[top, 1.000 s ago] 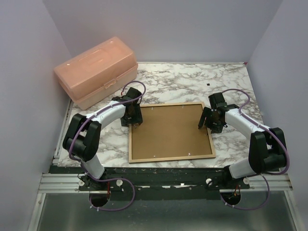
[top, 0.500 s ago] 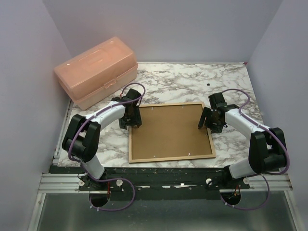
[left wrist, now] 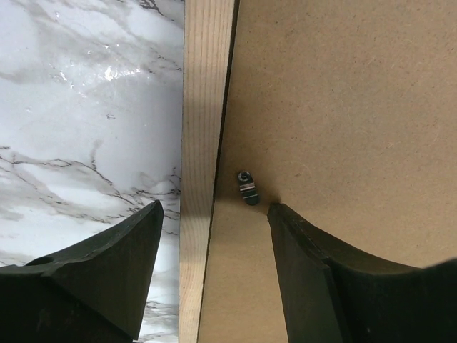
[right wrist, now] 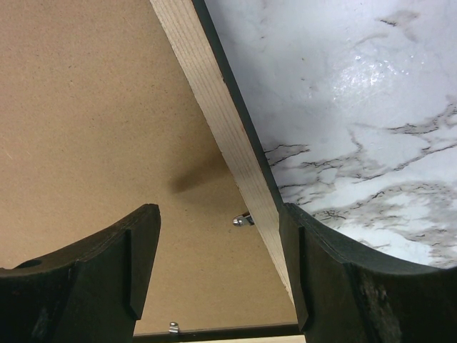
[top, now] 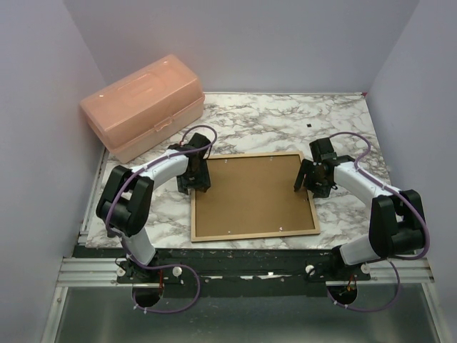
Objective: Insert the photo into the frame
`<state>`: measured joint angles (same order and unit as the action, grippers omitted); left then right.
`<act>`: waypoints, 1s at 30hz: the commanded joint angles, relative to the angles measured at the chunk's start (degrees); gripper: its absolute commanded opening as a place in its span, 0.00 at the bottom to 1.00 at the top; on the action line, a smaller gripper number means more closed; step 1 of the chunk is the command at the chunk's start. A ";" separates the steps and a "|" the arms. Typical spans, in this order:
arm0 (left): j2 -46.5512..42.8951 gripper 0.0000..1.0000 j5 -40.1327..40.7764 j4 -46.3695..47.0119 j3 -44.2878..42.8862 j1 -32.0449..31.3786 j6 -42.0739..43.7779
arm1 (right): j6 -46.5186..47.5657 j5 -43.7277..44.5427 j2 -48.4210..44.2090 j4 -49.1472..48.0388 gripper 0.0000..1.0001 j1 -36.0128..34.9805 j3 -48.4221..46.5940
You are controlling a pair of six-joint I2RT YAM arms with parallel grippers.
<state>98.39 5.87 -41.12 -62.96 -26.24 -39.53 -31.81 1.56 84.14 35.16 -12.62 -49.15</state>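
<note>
Left pincer [left wrist: 214, 209] agape astride frame [left wrist: 204, 86] edge

The top camera looks down from above and behind the arm bases, taking in the whole table [top: 271, 118]. Each wrist camera faces down from very close, the left over the left rail of the frame [top: 250, 155], the right over its right rail; the top view shows both spots.

A closed translucent pink plastic box [top: 143, 103] is set at the far left corner of the marble worktop [top: 285, 118]. A brown backing board [top: 250, 193] is laid flat near the middle.
</note>
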 commanded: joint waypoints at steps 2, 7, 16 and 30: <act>1.98 0.63 0.64 2.75 -0.88 0.47 -2.01 | -1.06 -6.98 1.29 -2.86 0.73 -0.20 2.62; 1.06 0.63 0.57 4.01 -0.51 1.75 -2.35 | -0.99 -6.81 1.29 -3.05 0.73 -0.19 2.87; 0.14 0.64 -0.77 5.92 -0.05 3.66 -2.22 | -1.35 -8.42 1.97 -4.46 0.73 -0.21 3.85; 0.93 0.46 -2.13 7.44 1.86 3.85 -1.78 | -1.37 -8.83 1.87 -4.74 0.73 -0.20 4.40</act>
<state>98.59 5.13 -35.14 -62.94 -22.50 -41.25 -31.64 -2.57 84.03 30.85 -12.29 -46.96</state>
